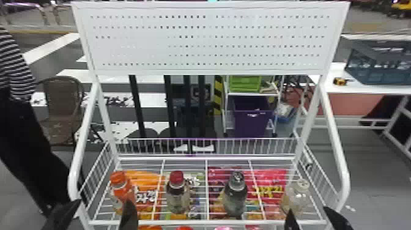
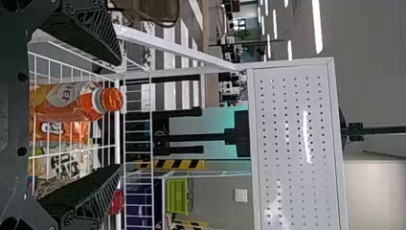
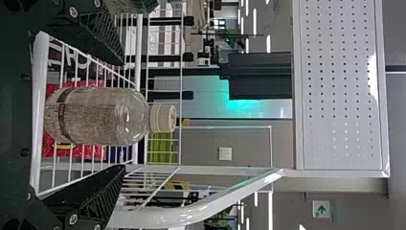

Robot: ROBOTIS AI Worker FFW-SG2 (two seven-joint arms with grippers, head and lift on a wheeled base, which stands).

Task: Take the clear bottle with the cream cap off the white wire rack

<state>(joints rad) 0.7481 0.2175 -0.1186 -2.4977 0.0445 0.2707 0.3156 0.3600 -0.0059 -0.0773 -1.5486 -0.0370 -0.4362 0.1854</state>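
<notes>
The clear bottle with the cream cap (image 1: 296, 195) stands at the right end of the white wire rack (image 1: 208, 222). My right gripper (image 1: 313, 218) is at the rack's front edge, open, its two fingers to either side of that bottle's line. In the right wrist view the clear bottle (image 3: 100, 115) lies beyond and between the spread fingers of the right gripper (image 3: 123, 115), with no finger against it. My left gripper (image 1: 99, 211) stands open at the rack's front left; in the left wrist view, the left gripper (image 2: 119, 114) has the orange-capped bottle (image 2: 72, 101) ahead between its fingers.
Left of the clear bottle stand a dark grey bottle (image 1: 235, 195) and a red-capped bottle (image 1: 178, 192). Colourful snack bags (image 1: 269, 183) lie beneath the wires. Side rails (image 1: 336, 153) slope down at both ends, and a perforated white panel (image 1: 208, 39) rises at the back.
</notes>
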